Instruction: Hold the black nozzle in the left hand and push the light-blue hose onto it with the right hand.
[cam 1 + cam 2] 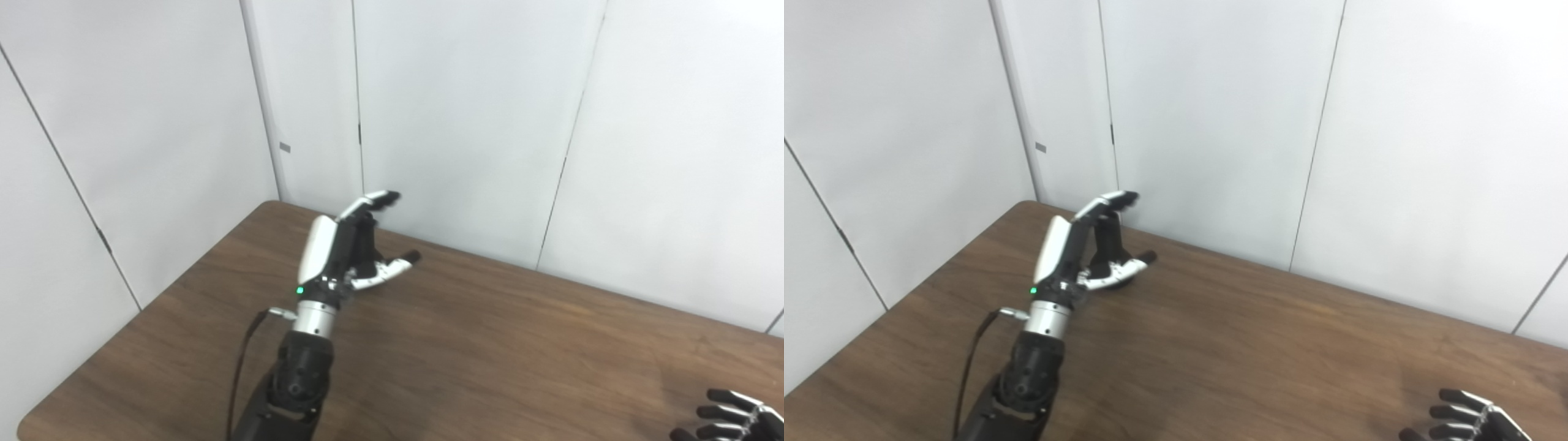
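Note:
My left hand (343,251) is raised over the left part of the brown table (490,343), its white back facing left. Its fingers (375,198) point up and right and the thumb (398,263) sticks out, so the hand is open. Between them is a dark upright shape (1107,245); I cannot tell whether it is the black palm or a black nozzle standing behind the hand. No light-blue hose is in view. My right hand (1464,416) shows only its black fingers at the bottom right corner, spread apart with nothing in them.
White wall panels (465,122) stand close behind the table's far edge and along its left side. A black cable (242,361) runs down from the left wrist. The table's wood top shows no other objects.

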`<state>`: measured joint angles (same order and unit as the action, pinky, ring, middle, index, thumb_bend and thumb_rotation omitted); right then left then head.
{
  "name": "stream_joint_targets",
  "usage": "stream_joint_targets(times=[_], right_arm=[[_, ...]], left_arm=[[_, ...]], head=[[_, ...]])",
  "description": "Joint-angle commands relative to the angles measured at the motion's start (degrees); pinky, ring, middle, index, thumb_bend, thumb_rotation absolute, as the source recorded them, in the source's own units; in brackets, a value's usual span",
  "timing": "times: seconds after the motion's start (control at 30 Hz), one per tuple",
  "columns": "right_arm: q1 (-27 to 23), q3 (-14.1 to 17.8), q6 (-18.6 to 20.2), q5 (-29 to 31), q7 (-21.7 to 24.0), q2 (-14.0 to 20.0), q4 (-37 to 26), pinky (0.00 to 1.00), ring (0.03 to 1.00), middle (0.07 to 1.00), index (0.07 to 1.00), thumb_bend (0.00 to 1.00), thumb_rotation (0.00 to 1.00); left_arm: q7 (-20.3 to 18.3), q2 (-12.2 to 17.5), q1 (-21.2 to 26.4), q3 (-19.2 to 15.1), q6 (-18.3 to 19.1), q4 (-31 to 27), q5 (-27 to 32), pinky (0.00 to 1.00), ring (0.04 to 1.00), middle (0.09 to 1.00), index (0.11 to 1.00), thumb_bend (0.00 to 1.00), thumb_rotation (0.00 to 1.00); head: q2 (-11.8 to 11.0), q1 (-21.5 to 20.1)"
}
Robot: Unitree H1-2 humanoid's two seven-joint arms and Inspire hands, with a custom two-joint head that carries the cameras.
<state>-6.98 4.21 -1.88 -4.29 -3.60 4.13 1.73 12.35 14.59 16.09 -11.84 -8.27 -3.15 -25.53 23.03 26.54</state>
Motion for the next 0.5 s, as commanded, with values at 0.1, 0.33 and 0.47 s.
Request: stream_joint_targets(times=[0.1, 0.33, 0.47], right_arm=[[-1.5, 0.1, 0.5, 0.5, -0.3, -0.3, -3.6, 0.31, 0.436, 0.486, 0.589, 0.55, 0.0], [-1.1, 0.0, 1.3, 0.2, 0.0, -0.1, -4.8, 0.33, 0.449, 0.486, 0.605, 0.55, 0.0], [-1.0, 0.0, 1.7, -0.3, -0.1, 0.0, -5.5, 0.33, 0.448, 0.487, 0.605, 0.55, 0.0]], left_arm=[[4.2, 1.3, 3.0, -2.6, 0.6, -1.0, -0.3, 0.7, 0.819, 0.82, 0.798, 0.66, 0.12], [5.6, 2.6, 3.8, -3.2, 2.4, 1.4, -0.8, 0.81, 0.895, 0.854, 0.831, 0.68, 0.12], [3.7, 4.2, 4.1, -2.1, 6.0, 2.9, -1.4, 0.91, 0.969, 0.932, 0.898, 0.76, 0.19]], head=[[0.1, 0.1], [0.6, 0.0], [0.7, 0.1]])
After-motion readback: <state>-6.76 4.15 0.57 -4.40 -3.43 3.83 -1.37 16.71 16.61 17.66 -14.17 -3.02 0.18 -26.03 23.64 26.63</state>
